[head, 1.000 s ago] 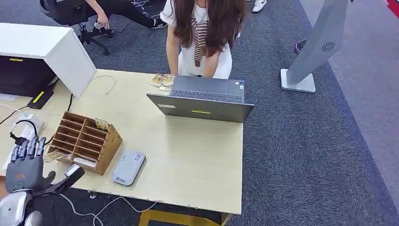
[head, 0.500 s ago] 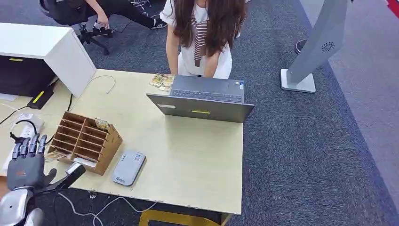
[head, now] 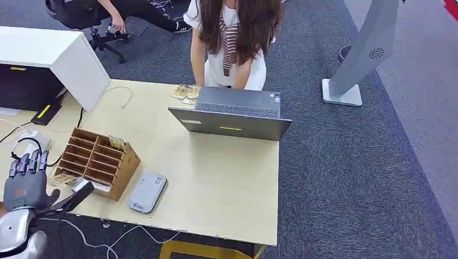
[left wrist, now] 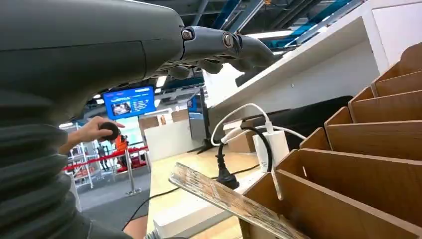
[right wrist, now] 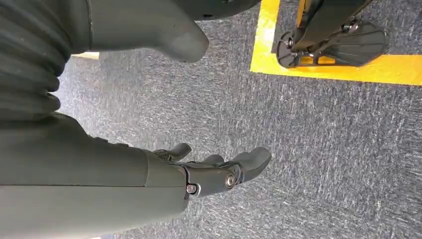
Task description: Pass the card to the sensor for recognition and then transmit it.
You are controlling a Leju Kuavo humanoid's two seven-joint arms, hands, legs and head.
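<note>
Left hand (head: 26, 183), fingers apart and holding nothing, has shifted slightly away from the wooden rack (head: 97, 162) within the last second. Card (left wrist: 224, 199) lies at the rack's edge, ungrasped. Pickup is pending. Right hand (right wrist: 209, 174) hangs empty, fingers loosely spread.

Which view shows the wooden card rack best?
The head view: the whole wooden card rack sits on the desk beside the left hand. The left wrist view shows only some compartments up close; the right wrist view faces carpet.
</note>
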